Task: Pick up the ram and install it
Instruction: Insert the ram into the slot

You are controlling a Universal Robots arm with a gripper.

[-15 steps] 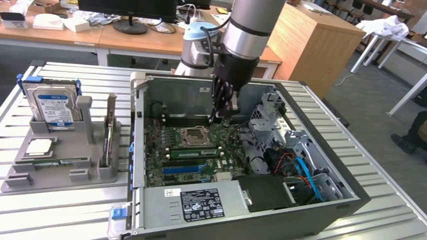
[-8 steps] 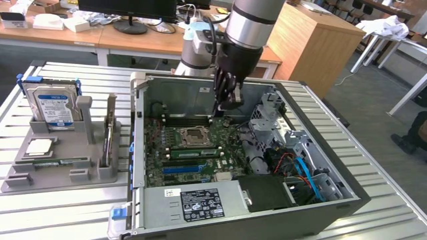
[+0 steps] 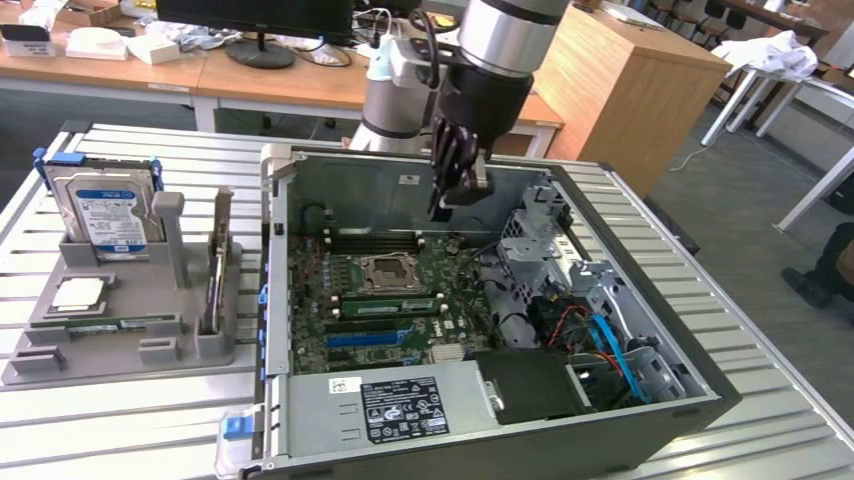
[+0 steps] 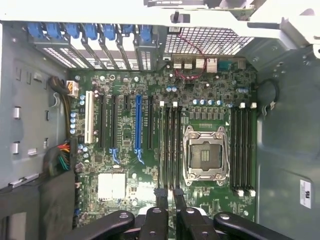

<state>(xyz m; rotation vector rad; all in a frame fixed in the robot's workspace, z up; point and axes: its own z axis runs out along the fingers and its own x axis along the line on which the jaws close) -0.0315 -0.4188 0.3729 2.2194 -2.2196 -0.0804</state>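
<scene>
My gripper [image 3: 447, 212] hangs over the open computer case [image 3: 694, 400], above the motherboard [image 3: 400, 300]. Its dark fingers [image 4: 156, 220] stand a little apart with nothing between them. In the wrist view they sit over the memory slots [image 4: 170, 150] beside the CPU socket [image 4: 204, 155]. Two green ram sticks show. One stands seated in a slot [image 3: 387, 305] beside the socket, below and in front of the gripper. The other lies flat on the grey tray [image 3: 114, 323] at the exterior view's left, far from the gripper.
The grey tray [image 3: 40, 365] also carries a hard drive [image 3: 104, 210] in a blue frame, a CPU chip [image 3: 78, 292] and an upright card [image 3: 218, 260]. A power supply [image 3: 387, 405] and drive cage [image 3: 607, 300] crowd the case. Desks and a wooden cabinet [image 3: 627, 80] stand behind.
</scene>
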